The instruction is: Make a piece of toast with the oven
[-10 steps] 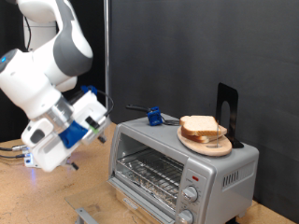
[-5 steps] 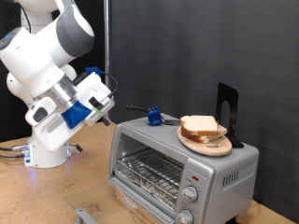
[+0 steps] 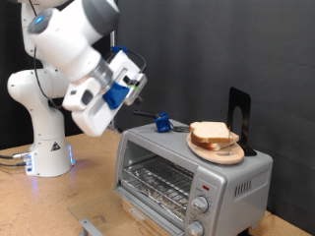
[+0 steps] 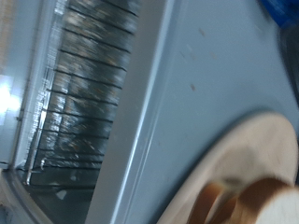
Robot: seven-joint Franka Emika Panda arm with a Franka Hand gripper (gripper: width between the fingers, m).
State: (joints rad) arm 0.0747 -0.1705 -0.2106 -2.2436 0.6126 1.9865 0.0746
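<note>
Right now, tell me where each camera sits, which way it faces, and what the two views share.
Exterior view: off the arm, facing the oven front-on at a slant; the arm and gripper hang above the oven's left end.
Wrist view: on the hand, looking down along the oven's top and glass door; no jaws show.
Shared: the oven, the round wooden plate and the two slices of bread on it.

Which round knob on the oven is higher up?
The upper knob on the oven, just under the small red light; the other knob sits below it.
</note>
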